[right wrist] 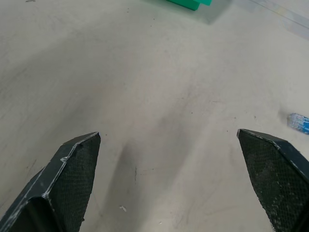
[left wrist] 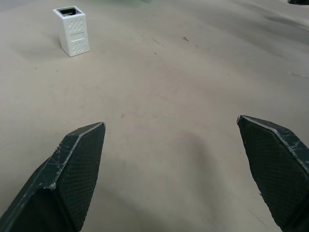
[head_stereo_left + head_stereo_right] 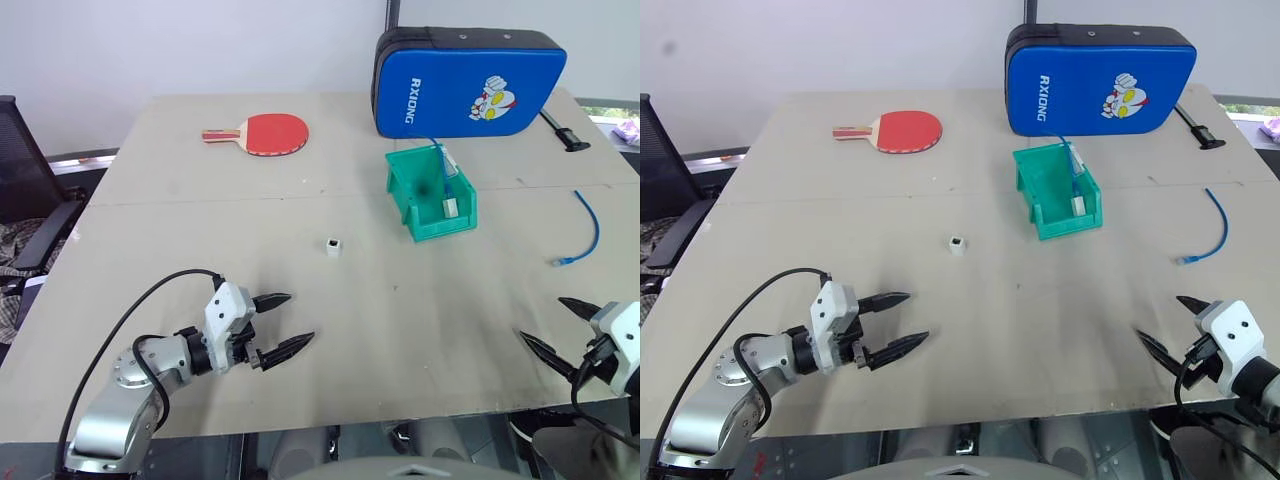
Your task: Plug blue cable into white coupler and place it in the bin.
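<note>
A table (image 3: 300, 210) spans the frame; a blue case (image 3: 468, 82) stands at upper right. The bin (image 3: 430, 192) sits right of centre, the cable (image 3: 584, 230) at the right edge, the coupler (image 3: 333, 246) upright at centre. Left gripper (image 3: 280, 325) lower left, right gripper (image 3: 560, 325) lower right: both spread apart, empty.

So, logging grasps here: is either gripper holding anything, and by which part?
Nothing is held. The left gripper and right gripper are both open over the bare table.

Bare table (image 3: 400, 320) around white coupler (image 3: 333, 246)
</note>
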`<state>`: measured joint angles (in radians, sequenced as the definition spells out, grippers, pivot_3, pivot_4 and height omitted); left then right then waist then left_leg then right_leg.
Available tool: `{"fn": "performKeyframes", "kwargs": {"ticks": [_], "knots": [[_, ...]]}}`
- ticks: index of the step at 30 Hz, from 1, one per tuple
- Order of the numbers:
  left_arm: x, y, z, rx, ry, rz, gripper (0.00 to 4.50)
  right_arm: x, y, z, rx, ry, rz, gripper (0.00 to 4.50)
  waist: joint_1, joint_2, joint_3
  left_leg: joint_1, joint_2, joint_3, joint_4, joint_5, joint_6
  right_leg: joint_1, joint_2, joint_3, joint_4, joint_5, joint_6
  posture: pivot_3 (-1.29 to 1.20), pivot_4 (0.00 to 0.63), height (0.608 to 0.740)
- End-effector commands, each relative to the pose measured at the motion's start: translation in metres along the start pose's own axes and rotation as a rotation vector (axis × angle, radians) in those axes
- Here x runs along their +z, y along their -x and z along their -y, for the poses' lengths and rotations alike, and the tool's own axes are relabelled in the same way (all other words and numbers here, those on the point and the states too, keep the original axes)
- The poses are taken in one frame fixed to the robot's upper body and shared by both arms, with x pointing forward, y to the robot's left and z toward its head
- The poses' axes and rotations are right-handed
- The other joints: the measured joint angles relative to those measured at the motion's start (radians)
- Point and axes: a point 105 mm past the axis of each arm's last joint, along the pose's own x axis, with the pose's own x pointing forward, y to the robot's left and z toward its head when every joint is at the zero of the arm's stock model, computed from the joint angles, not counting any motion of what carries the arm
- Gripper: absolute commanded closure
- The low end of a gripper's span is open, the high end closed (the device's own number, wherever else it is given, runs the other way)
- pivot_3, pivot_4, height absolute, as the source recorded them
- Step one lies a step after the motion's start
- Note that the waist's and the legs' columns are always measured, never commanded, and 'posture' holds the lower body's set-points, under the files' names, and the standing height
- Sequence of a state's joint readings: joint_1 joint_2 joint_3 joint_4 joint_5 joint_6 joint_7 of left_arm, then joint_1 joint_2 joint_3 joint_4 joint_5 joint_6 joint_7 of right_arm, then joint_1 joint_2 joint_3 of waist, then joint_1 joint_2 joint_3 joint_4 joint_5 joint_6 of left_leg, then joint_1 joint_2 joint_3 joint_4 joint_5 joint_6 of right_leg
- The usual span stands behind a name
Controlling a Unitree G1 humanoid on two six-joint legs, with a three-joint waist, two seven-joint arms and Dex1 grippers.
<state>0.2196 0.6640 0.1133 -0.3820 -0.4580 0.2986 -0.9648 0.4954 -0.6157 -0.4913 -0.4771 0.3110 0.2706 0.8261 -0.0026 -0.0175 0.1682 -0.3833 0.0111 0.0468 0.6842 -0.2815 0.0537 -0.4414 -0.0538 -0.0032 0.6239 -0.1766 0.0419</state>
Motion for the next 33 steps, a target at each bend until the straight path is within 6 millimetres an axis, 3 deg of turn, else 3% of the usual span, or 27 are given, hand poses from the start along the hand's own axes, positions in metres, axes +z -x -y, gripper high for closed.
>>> {"fn": "performKeyframes", "kwargs": {"ticks": [1,7,13,21,23,25,26,33], "knots": [[0.014,-0.005,-0.001,-0.007,-0.008,0.062,0.01,0.01,0.005,0.012,-0.051,0.047,0.023,0.0,0.001,0.0,0.0,0.0,0.0,0.0,0.0,0.0,0.0,0.0,0.0,0.0,0.0,0.0,0.0,0.0,0.15,0.731],[0.052,-0.026,-0.004,0.024,0.1,0.218,0.01,0.016,0.001,0.024,-0.099,0.074,0.038,0.0,0.015,-0.001,0.0,0.001,0.0,0.0,0.001,0.0,0.0,0.002,0.0,0.0,0.0,0.0,0.0,0.0,0.15,0.731],[0.077,-0.031,0.004,-0.02,0.148,0.266,0.01,0.026,-0.003,0.04,-0.109,0.108,0.056,0.0,0.014,-0.001,0.0,0.001,0.0,0.0,0.001,0.0,0.0,0.002,0.002,0.001,0.001,0.0,0.0,0.0,0.15,0.731],[0.078,-0.031,0.033,-0.223,-0.125,0.173,0.01,0.022,-0.005,0.09,-0.007,0.339,-0.148,0.0,0.014,-0.001,0.0,0.002,-0.002,0.002,0.001,0.0,0.0,0.002,0.002,0.003,0.0,0.0,0.0,0.0,0.15,0.731],[0.076,-0.031,0.034,-0.243,-0.146,0.167,0.0,0.019,-0.008,0.098,0.051,0.407,-0.214,0.54,0.012,-0.001,0.0,0.003,-0.002,0.003,0.001,0.0,0.0,0.002,0.002,0.004,0.0,0.0,0.0,0.0,0.15,0.731],[0.074,-0.032,0.035,-0.252,-0.159,0.166,0.0,0.017,-0.015,0.109,0.089,0.476,-0.262,1.49,0.013,-0.002,0.0,0.003,-0.002,0.002,0.001,0.0,0.0,0.002,0.003,0.004,0.0,0.0,0.0,0.0,0.15,0.731],[0.074,-0.032,0.035,-0.252,-0.162,0.167,0.0,0.017,-0.019,0.114,0.1,0.51,-0.279,1.69,0.011,-0.002,0.0,0.002,-0.002,0.002,0.001,0.0,0.0,0.002,0.004,0.004,0.0,0.0,0.0,0.0,0.15,0.731],[0.07,-0.03,0.042,-0.245,-0.164,0.163,0.0,0.008,-0.05,0.14,0.238,0.676,-0.436,1.69,0.0,-0.001,0.001,0.002,-0.001,0.003,0.001,0.0,0.0,0.001,0.004,0.005,-0.001,0.0,0.0,0.0,0.15,0.731]]}}
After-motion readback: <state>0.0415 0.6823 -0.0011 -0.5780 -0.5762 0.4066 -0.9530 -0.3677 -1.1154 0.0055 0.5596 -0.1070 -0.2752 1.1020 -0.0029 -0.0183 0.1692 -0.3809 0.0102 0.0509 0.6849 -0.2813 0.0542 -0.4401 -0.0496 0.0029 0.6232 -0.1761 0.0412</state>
